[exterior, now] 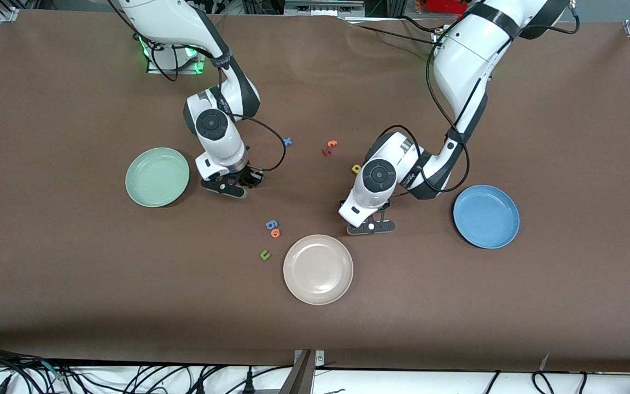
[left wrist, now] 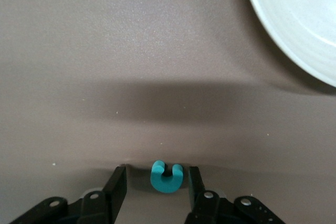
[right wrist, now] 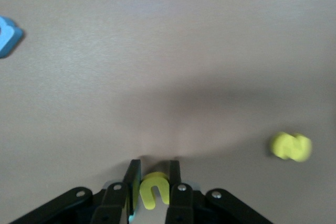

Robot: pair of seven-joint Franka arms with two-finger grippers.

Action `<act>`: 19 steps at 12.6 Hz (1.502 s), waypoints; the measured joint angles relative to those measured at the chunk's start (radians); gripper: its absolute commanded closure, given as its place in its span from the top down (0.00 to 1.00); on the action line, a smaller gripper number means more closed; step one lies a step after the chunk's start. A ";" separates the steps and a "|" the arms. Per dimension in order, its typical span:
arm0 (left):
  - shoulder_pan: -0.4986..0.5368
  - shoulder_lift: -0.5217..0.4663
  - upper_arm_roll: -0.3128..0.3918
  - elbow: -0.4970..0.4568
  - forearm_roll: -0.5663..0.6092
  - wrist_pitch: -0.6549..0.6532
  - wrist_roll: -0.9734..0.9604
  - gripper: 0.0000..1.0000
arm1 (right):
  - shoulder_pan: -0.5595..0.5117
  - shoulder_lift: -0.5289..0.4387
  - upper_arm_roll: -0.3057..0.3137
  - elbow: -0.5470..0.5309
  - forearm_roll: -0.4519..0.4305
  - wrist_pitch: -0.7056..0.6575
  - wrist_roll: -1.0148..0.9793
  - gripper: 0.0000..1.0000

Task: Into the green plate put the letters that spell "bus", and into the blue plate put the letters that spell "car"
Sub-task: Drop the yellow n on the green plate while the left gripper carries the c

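My right gripper [exterior: 237,182] is low over the table beside the green plate [exterior: 157,177], toward the right arm's end. Its fingers are shut on a yellow u [right wrist: 153,188]. A second yellow letter [right wrist: 290,146], blurred, lies on the cloth close by. My left gripper [exterior: 371,225] is down at the table between the beige plate and the blue plate [exterior: 486,216]. It stands open around a teal c [left wrist: 167,176], which lies flat with a small gap to each finger [left wrist: 116,187]. A yellow letter [exterior: 356,168] lies beside the left arm's wrist.
The beige plate [exterior: 318,268] sits nearest the front camera, and its rim [left wrist: 294,35] shows in the left wrist view. A blue x [exterior: 287,142], red and orange letters [exterior: 330,148], a blue g [exterior: 271,224], an orange letter [exterior: 275,233] and a green u [exterior: 264,254] lie mid-table.
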 measured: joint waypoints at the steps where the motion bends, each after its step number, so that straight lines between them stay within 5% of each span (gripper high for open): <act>1: -0.004 0.002 0.000 0.000 0.000 0.007 -0.010 0.50 | 0.000 -0.042 -0.033 0.033 0.000 -0.119 -0.023 0.14; 5: -0.013 0.007 0.000 0.001 0.000 0.020 -0.022 0.43 | -0.008 -0.197 -0.238 0.111 0.004 -0.459 -0.263 0.14; 9: -0.013 0.008 0.000 0.003 0.000 0.020 -0.023 0.24 | -0.028 -0.188 -0.416 0.102 0.025 -0.519 -0.573 0.14; 12: -0.013 0.008 0.000 0.006 0.000 0.020 -0.023 0.18 | -0.085 -0.114 -0.431 0.089 0.052 -0.505 -0.714 0.15; 15: -0.013 0.008 0.000 0.007 0.000 0.020 -0.023 0.16 | -0.104 -0.017 -0.431 0.037 0.206 -0.397 -0.872 0.18; 16: -0.013 0.008 0.002 0.008 0.000 0.020 -0.023 0.15 | -0.104 0.007 -0.430 0.028 0.222 -0.380 -0.892 0.24; 17: -0.012 0.007 0.005 0.014 0.000 0.012 -0.023 0.12 | -0.104 0.023 -0.429 0.025 0.227 -0.372 -0.901 0.48; 18: -0.007 0.004 0.009 0.025 0.000 -0.015 -0.022 0.12 | -0.104 0.032 -0.429 0.025 0.229 -0.370 -0.905 0.94; 19: 0.004 -0.006 0.010 0.039 0.000 -0.059 -0.014 0.13 | -0.104 0.035 -0.429 0.025 0.229 -0.370 -0.906 0.99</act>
